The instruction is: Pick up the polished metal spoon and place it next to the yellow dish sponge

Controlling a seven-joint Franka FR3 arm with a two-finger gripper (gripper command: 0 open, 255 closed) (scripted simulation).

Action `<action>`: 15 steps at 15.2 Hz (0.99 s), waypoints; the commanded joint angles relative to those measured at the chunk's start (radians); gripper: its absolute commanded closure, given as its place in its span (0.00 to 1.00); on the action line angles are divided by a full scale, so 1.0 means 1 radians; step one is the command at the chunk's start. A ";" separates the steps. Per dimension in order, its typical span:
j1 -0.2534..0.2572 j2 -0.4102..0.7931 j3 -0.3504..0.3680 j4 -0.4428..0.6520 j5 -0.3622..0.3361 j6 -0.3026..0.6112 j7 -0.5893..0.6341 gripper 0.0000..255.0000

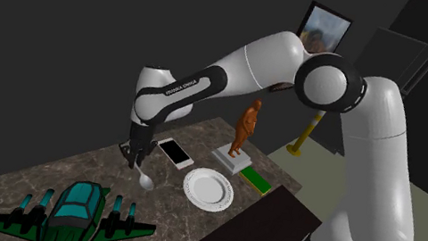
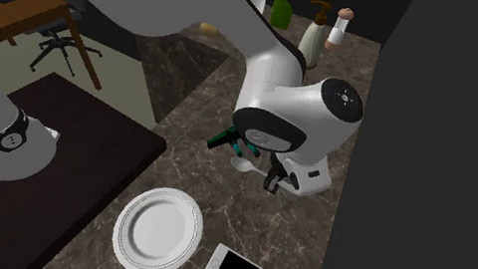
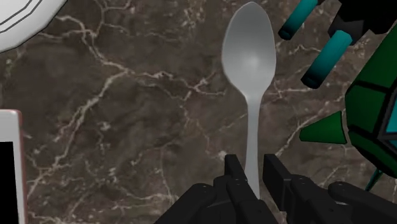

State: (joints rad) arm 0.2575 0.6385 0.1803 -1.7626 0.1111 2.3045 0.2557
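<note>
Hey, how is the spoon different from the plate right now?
The spoon is grey, long and slim; the plate is white and round. The spoon's handle lies between the open jaws, not yet gripped, while the plate lies flat on the marble counter with nothing gripping it. Both are pale tableware.

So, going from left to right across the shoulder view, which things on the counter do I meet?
Toy plane → spoon → phone → plate → orange figurine.
</note>
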 commanded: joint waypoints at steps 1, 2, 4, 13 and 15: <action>0.000 -0.018 0.002 0.000 0.001 -0.018 0.004 1.00; -0.001 -0.028 0.002 0.000 0.002 -0.027 0.005 1.00; -0.001 -0.037 0.003 0.000 0.002 -0.037 0.006 1.00; -0.135 -0.254 -0.007 -0.356 0.054 0.078 -0.169 1.00; -0.164 -0.296 -0.014 -0.421 0.065 0.095 -0.213 1.00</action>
State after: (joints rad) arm 0.1049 0.3606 0.1691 -2.1565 0.1713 2.3932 0.0618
